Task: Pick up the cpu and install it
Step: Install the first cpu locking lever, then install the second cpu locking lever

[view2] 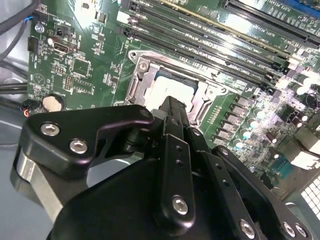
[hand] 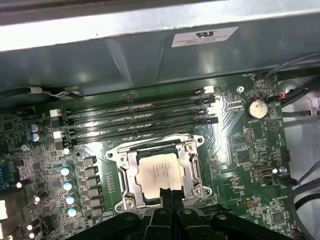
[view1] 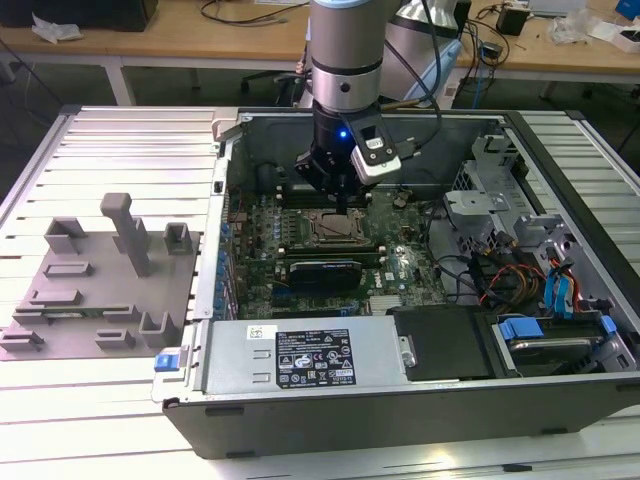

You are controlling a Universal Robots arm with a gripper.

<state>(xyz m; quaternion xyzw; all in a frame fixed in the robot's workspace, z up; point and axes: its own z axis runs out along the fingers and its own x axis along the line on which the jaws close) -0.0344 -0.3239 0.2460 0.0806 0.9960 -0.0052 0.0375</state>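
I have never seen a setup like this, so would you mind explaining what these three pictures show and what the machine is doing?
The exterior view looks down from outside at an open computer case lying on a ribbed metal table. A robot arm reaches down into it. The two wrist views come from cameras riding on the arm, so they look along its black gripper at the green motherboard.

In the first wrist view, the cpu, a small square chip with a pale metal top, lies inside the metal-framed socket, below the row of memory slots. The gripper's tip is right at the chip's edge; it is not gripping the chip.

Beside the case, on the exterior view's left, sits a grey tray with upright posts.
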